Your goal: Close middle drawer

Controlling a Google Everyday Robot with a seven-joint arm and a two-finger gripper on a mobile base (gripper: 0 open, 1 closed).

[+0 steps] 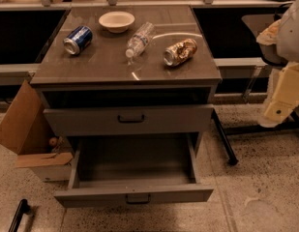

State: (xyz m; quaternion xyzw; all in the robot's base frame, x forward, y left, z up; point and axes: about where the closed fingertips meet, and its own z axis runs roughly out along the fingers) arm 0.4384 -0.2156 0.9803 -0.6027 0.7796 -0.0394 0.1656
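Observation:
The middle drawer (134, 195) is a wide grey metal drawer pulled far out of the cabinet toward me. Its deep tray (134, 161) is empty, and its low front panel has a small dark pull (138, 198) at the centre. Above it is the taller-fronted grey drawer (129, 120) with a dark handle, standing only slightly out. The lowest drawer is hidden beneath the open one. My arm and gripper (279, 105) hang at the right edge of the view, well right of the cabinet, above the floor and touching nothing.
On the cabinet top (105, 64) lie a blue can (78, 39), a white bowl (116, 21), a clear plastic bottle (139, 39) and a crumpled gold can (180, 51). An open cardboard box (30, 134) stands left of the cabinet. A dark bar (19, 215) lies at the lower left, and a black leg (224, 141) slants at the right.

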